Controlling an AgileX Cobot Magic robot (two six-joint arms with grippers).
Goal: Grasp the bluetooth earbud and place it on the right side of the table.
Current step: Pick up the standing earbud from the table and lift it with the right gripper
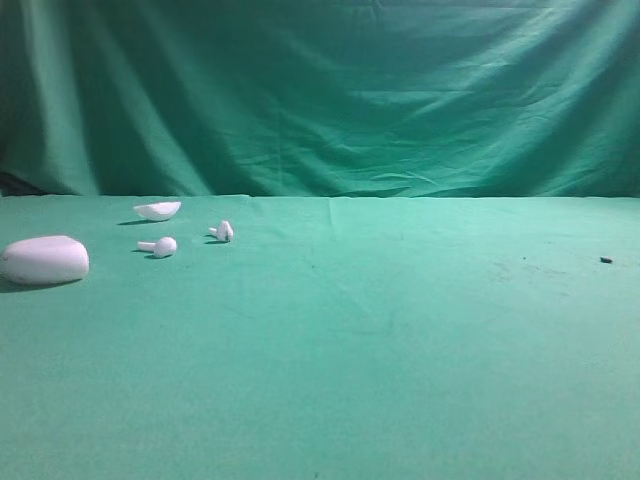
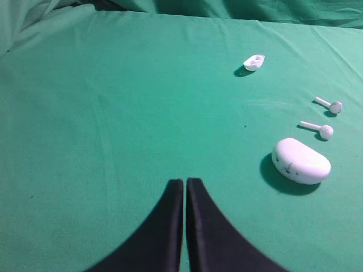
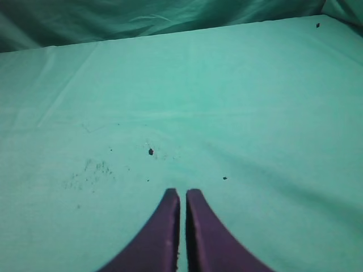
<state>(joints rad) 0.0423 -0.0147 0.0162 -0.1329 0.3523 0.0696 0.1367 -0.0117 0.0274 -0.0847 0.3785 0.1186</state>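
Two small white bluetooth earbuds lie on the green table (image 1: pixel 380 340) at the far left: one (image 1: pixel 160 246) nearer, one (image 1: pixel 223 232) a little right and further back. In the left wrist view they lie at the right, one (image 2: pixel 319 130) just beyond the case and one (image 2: pixel 330 105) further off. My left gripper (image 2: pixel 185 182) is shut and empty, well short and left of them. My right gripper (image 3: pixel 182 192) is shut and empty over bare cloth. Neither gripper shows in the exterior high view.
A big white oval case (image 1: pixel 44 260) lies at the left edge, also in the left wrist view (image 2: pixel 300 161). A shallow white shell (image 1: pixel 158 210) lies behind the earbuds, also seen from the left wrist (image 2: pixel 254 62). A small dark speck (image 1: pixel 606 260) sits at the right. A green backdrop hangs behind.
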